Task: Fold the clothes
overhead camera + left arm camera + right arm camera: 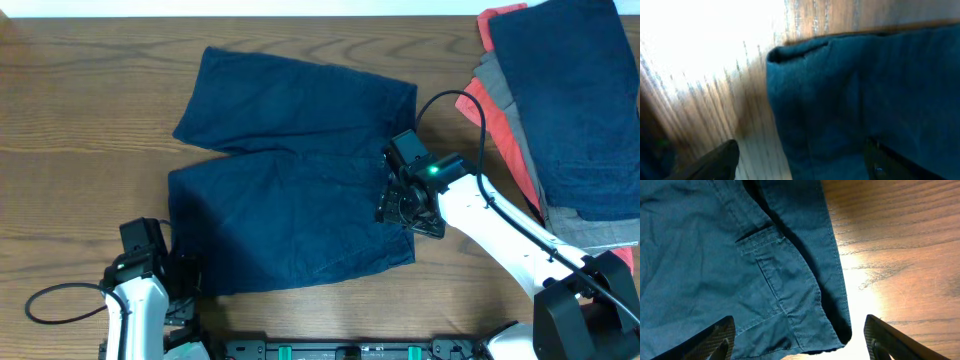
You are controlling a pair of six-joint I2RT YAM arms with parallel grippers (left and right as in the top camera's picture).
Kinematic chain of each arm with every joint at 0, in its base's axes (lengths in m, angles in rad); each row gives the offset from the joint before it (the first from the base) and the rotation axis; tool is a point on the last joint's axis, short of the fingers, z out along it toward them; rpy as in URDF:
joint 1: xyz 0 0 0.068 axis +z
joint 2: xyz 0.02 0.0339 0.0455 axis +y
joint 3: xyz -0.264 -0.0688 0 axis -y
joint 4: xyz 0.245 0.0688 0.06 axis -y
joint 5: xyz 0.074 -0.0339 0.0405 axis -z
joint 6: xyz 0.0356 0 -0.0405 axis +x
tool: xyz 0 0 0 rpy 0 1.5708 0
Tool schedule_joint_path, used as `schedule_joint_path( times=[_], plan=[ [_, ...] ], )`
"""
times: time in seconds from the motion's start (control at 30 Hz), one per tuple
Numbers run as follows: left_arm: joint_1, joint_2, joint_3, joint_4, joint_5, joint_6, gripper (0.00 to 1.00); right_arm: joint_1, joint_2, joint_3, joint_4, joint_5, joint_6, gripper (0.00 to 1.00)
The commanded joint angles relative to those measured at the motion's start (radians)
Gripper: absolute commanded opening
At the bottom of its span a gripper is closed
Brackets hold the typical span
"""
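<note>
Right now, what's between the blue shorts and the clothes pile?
Bare wooden table, crossed by a black cable and the right arm, seen in the overhead view.

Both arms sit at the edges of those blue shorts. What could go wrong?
The right end effector is open over the waistband corner of the shorts, where fabric is layered; it might pinch only the top layer. The left end effector is open at a hem corner; if one grip slips, the fold could skew. The stacked clothes lie near the right arm, so a swing might nudge them.
</note>
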Motion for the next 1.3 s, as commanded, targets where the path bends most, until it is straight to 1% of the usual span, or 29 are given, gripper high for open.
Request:
schedule_joint_path(
  times=[0.0,0.03,0.1,0.17,0.2,0.23,0.4,0.7,1.03,1.07,1.1,1.13,1.2,1.27],
  plan=[
    [0.0,0.028,-0.03,0.031,-0.013,-0.022,0.71,0.006,0.005,-0.006,0.0,-0.004,-0.013,0.79],
    [0.0,0.038,-0.038,0.048,-0.013,-0.021,0.67,0.006,0.005,-0.006,-0.002,-0.004,-0.013,0.79],
    [0.0,0.06,-0.053,0.087,-0.013,-0.021,0.49,0.007,0.005,-0.006,-0.007,-0.004,-0.014,0.77],
    [0.0,0.085,-0.062,0.126,-0.013,-0.021,0.27,0.01,0.005,-0.006,-0.014,-0.005,-0.025,0.74],
    [0.0,0.097,-0.063,0.137,-0.012,-0.021,0.13,0.01,0.005,-0.006,-0.021,-0.005,-0.025,0.73],
    [0.0,0.108,-0.063,0.147,-0.012,-0.021,0.06,0.013,0.005,-0.006,-0.03,-0.008,-0.028,0.71],
    [0.0,0.142,-0.063,0.169,-0.012,-0.021,0.06,0.032,0.005,-0.008,-0.053,-0.011,-0.031,0.66],
    [0.0,0.143,-0.063,0.169,-0.012,-0.02,0.06,0.082,0.024,-0.046,-0.052,-0.002,-0.03,0.67],
    [0.0,0.143,-0.063,0.169,-0.012,-0.021,0.06,0.087,0.074,-0.193,0.089,-0.004,0.008,0.66],
    [0.0,0.143,-0.063,0.168,-0.012,-0.021,0.06,0.087,0.082,-0.199,0.098,-0.004,0.008,0.64],
    [0.0,0.143,-0.063,0.168,-0.012,-0.021,0.06,0.087,0.089,-0.203,0.105,-0.005,0.008,0.6],
    [0.0,0.143,-0.063,0.168,-0.011,-0.021,0.06,0.087,0.098,-0.206,0.111,-0.01,0.007,0.52],
    [0.0,0.143,-0.063,0.159,-0.011,-0.021,0.06,0.087,0.105,-0.205,0.116,-0.022,0.007,0.43],
    [0.0,0.143,-0.063,0.147,-0.011,-0.021,0.06,0.087,0.105,-0.205,0.115,-0.023,0.007,0.28]
  ],
)
